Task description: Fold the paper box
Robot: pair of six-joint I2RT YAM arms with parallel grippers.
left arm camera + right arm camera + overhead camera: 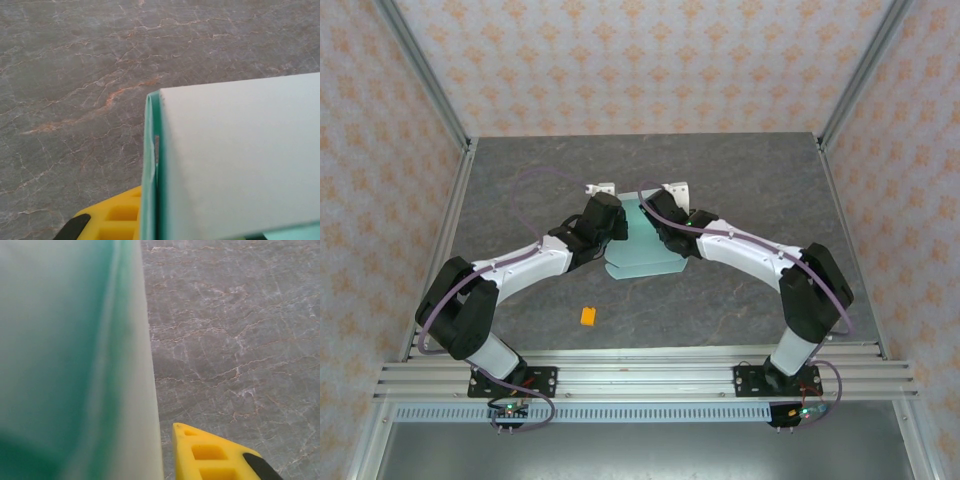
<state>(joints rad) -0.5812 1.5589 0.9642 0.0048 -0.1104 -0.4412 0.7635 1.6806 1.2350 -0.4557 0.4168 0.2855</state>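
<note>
The paper box (645,250) is pale mint-teal card lying partly folded at the middle of the table, with one panel raised between the two arms. My left gripper (622,224) comes at it from the left. In the left wrist view a yellow finger (112,215) presses against folded layers of the card (235,160), and the other finger is hidden behind it. My right gripper (656,222) meets the box from the right. Its yellow finger (215,455) stands a narrow gap away from the upright card wall (65,365), which hides its other finger.
A tiny orange block (588,316) lies on the grey marbled tabletop (750,180) in front of the box, between the arms' bases. Metal frame posts and patterned walls close in the table at the left, right and back.
</note>
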